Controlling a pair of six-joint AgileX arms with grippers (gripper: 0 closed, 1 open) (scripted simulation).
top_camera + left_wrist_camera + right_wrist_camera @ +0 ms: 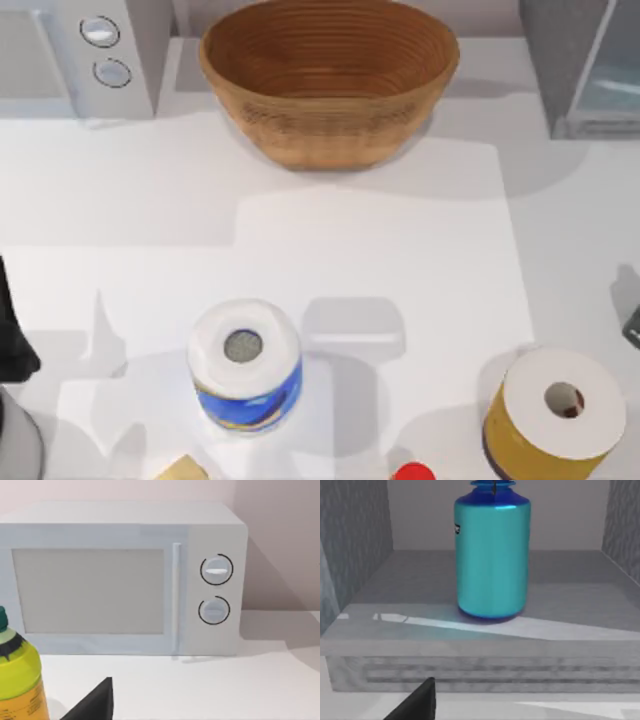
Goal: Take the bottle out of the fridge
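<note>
No readable text, brand, number or sign anywhere.

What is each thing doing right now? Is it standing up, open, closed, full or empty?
bottle: upright inside the fridge, nothing gripping it
fridge: open at the front
microwave: door closed
basket: upright, empty
blue-label container: upright on the table
yellow container: upright on the table
green-capped yellow bottle: upright
</note>
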